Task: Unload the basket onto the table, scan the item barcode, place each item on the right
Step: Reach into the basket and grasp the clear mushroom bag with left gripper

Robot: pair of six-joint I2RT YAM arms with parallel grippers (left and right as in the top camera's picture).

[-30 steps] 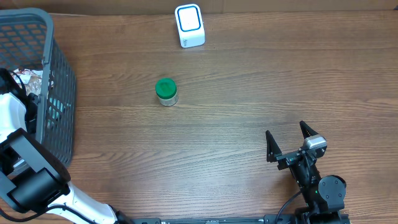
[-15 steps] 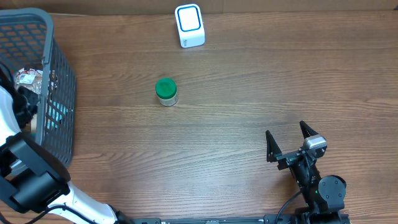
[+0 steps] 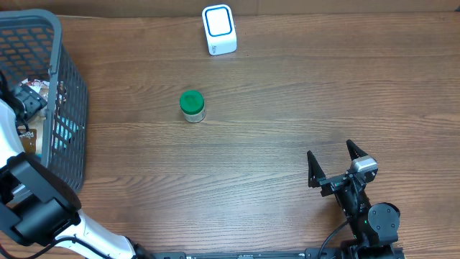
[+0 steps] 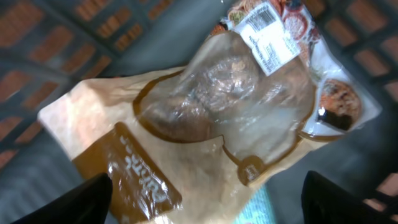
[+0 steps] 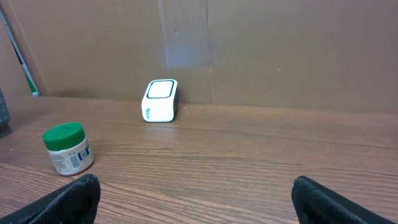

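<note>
In the left wrist view a tan snack bag (image 4: pixel 186 124) with a clear window and a white printed label (image 4: pixel 267 34) lies in the basket. My left gripper (image 4: pixel 208 199) hangs over its lower end, open, with one dark finger (image 4: pixel 87 199) at each side of the bag. From overhead the left gripper (image 3: pixel 29 101) sits inside the grey basket (image 3: pixel 68 93). The white scanner (image 3: pixel 218 29) with a blue ring stands at the table's far edge, also in the right wrist view as the scanner (image 5: pixel 160 99). My right gripper (image 3: pixel 334 164) rests open at the near right, holding nothing.
A small jar with a green lid (image 3: pixel 192 105) stands mid-table, left of centre, and shows in the right wrist view as the jar (image 5: pixel 67 148). Other packets lie in the basket under the left arm. A brown cardboard wall (image 5: pixel 249 50) backs the table.
The left gripper's jaws have gone from shut to open, and the left arm has shifted a little inside the basket. The right arm, jar and scanner have not moved.
</note>
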